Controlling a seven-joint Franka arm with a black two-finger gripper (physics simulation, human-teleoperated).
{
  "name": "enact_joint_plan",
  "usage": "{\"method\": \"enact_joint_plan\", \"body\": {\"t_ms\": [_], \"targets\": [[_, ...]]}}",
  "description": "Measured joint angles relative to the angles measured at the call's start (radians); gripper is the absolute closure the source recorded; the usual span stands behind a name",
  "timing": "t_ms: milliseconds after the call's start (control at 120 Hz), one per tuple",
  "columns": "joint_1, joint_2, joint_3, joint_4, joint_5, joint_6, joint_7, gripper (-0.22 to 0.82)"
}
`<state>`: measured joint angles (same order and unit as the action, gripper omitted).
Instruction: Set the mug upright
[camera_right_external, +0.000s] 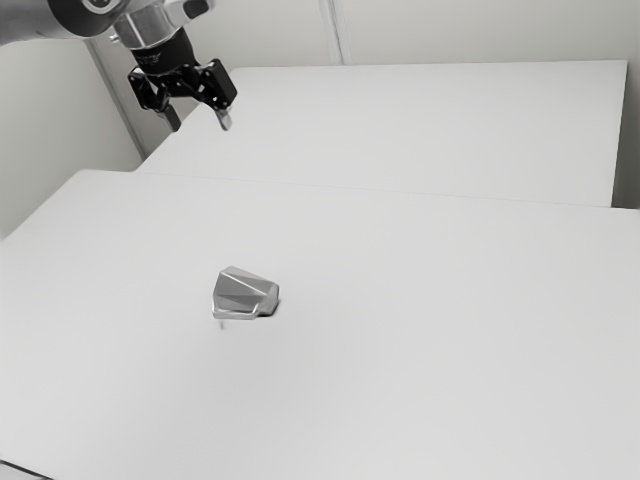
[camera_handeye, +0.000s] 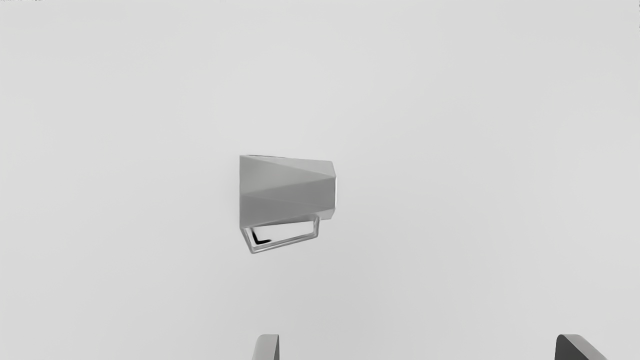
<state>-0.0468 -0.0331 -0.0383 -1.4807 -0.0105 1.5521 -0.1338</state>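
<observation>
A faceted grey mug (camera_handeye: 287, 192) lies on its side on the smooth white counter (camera_right_external: 420, 350), its inside hidden. The black two-finger gripper (camera_right_external: 200, 123) hangs above, spread, fingers cut off by the wrist view's edge.

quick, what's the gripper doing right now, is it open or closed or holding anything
Gripper: open, fingers well apart, holding nothing, hovering above the table, away from the mug.
</observation>
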Motion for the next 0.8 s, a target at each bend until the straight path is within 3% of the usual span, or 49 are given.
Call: {"method": "enact_joint_plan", "body": {"t_ms": [400, 575, 800], "targets": [[-0.05, -0.019, 0.003, -0.058, -0.004, -0.003, 0.004, 0.0], [-0.032, -0.091, 0.018, -0.187, -0.027, 0.025, 0.013, 0.0], [-0.032, -0.183, 0.104, -0.397, -0.103, 0.13, 0.069, 0.0]]}}
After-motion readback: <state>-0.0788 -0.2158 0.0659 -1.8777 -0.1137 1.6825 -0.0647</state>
